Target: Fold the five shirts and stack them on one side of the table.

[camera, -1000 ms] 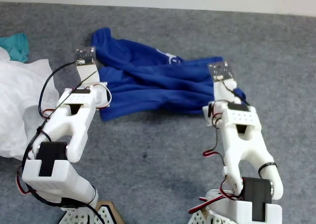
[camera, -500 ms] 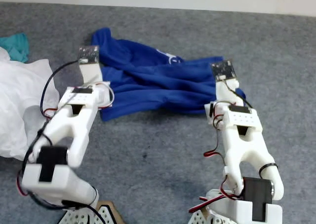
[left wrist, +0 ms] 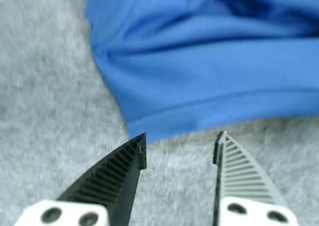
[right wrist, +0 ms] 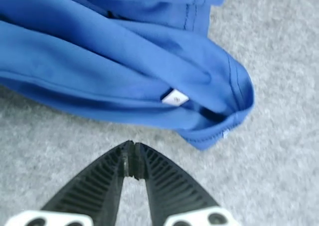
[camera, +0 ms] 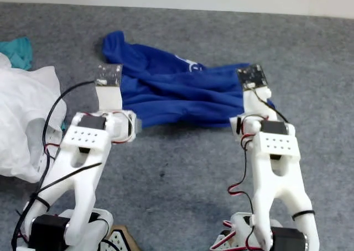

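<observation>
- Blue shirt: crumpled, spread across the far middle of the grey worktop. It lies as it did a second ago.
- Left claw: released, fingers apart, with the tips at the shirt's near hem by its left end. It grips nothing.
- Left arm: has shifted right since the earlier frame, and its wrist now covers the shirt's near-left corner.
- Right claw: clenched on nothing, tips over bare worktop just near of the shirt's right end, where a small white label shows.
- Right arm: barely moved.
- White cloth: heaped at the left edge.
- Teal cloth: far left, beyond the white heap.
</observation>
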`<state>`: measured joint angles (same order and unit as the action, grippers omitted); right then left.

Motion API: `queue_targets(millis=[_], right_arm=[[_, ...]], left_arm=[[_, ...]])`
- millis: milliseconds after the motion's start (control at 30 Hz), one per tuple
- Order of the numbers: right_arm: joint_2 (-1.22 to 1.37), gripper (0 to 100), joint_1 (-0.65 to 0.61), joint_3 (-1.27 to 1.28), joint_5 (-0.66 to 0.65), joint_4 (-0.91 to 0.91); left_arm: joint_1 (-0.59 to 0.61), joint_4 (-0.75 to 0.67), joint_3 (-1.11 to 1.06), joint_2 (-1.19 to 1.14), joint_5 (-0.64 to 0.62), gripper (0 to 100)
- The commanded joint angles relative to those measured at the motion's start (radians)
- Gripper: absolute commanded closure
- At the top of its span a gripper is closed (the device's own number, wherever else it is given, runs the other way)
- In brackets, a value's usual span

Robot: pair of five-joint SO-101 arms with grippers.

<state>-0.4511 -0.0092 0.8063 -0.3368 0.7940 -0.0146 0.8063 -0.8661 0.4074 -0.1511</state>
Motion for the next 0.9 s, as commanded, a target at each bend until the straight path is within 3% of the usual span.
queue_targets(millis=[0, 300, 633, 767, 867], right_arm=[[-0.047, 99.1, -0.002, -0.001, -0.002, 0.022], [-0.056, 87.9, 0.021, 0.053, -0.002, -0.005], [-0.048, 87.9, 0.090, 0.056, -0.002, -0.061], [-0.050, 87.9, 0.116, 0.056, 0.002, -0.084], [-0.048, 87.9, 0.147, 0.058, 0.005, -0.113]], left_arm=[[0.031, 0.006, 0.004, -0.002, 0.008, 77], [0.054, -0.164, 0.062, -0.262, 0.009, 85], [0.070, -0.170, 0.282, -0.496, 0.008, 87], [0.065, -0.170, 0.311, -0.509, 0.008, 100], [0.064, -0.170, 0.311, -0.506, 0.006, 99]])
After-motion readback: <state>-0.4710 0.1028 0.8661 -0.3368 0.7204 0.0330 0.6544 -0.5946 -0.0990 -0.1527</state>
